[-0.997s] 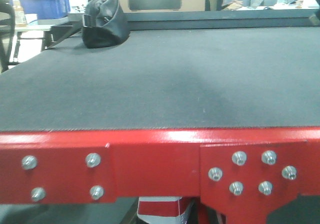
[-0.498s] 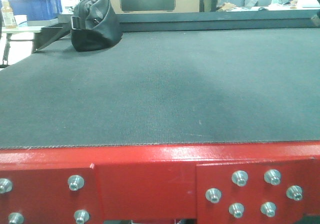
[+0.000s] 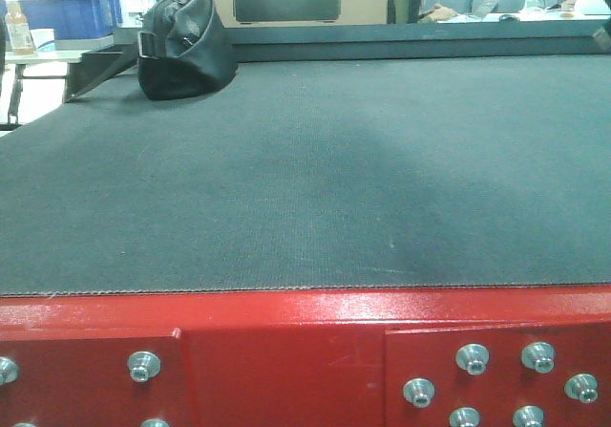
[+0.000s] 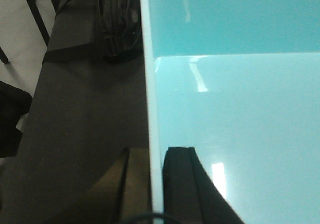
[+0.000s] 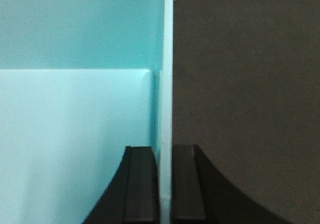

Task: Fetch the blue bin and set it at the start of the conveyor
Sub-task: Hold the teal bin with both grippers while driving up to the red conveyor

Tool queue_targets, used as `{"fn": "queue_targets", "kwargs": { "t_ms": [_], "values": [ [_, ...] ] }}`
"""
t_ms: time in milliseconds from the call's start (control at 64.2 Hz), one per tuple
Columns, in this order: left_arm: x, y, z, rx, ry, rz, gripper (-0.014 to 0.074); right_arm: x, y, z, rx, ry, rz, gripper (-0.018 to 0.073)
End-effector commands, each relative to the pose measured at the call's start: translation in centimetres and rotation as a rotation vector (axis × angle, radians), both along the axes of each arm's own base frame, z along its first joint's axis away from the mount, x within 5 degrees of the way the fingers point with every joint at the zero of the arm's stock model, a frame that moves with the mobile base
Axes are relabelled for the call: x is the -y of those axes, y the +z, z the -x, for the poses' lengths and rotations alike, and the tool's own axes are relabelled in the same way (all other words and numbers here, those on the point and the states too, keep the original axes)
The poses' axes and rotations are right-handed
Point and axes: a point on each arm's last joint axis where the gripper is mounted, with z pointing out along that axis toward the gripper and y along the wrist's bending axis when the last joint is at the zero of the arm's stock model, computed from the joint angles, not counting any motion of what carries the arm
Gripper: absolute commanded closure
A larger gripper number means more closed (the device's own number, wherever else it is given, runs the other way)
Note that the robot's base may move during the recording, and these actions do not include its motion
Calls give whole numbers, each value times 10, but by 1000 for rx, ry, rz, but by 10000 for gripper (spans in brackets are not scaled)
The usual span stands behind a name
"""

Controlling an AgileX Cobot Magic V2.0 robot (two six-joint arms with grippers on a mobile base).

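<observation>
Front view: the conveyor start (image 3: 305, 188) is filling the frame, its dark grey belt ending at a red panel (image 3: 286, 351) carrying silver bolts (image 3: 472, 358). A black bag (image 3: 186, 45) is lying at the belt's far left corner, with a dark blue crate (image 3: 72, 11) standing on a table beyond it.

Wrist views: only these 2 are showing the blue bin (image 4: 240, 108) and the arms' end effectors. The left gripper (image 4: 156, 184) is clamping the bin's left wall, with 1 finger inside the tub and 1 outside against the thin rim. The right gripper (image 5: 166, 184) is pinching the opposite wall in the same way (both sets of fingers are closed tight on the plastic). The left wrist view is also catching the black bag just beyond the bin's far left corner, which places the bin over the belt; the right wrist view is showing plain belt beside the wall. Whether the bin's base is touching the belt cannot be told.
</observation>
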Motion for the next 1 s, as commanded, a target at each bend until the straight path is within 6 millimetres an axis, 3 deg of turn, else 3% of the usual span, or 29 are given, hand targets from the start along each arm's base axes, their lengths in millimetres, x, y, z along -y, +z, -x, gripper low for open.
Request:
{"fn": "queue_targets", "kwargs": {
  "t_ms": [0, 981],
  "values": [
    [4, 8, 3, 56, -38, 25, 707, -1, 9, 3, 62, 21, -14, 725],
    [8, 11, 3, 87, -66, 80, 707, -1, 9, 2, 63, 19, -19, 725]
  ]
}}
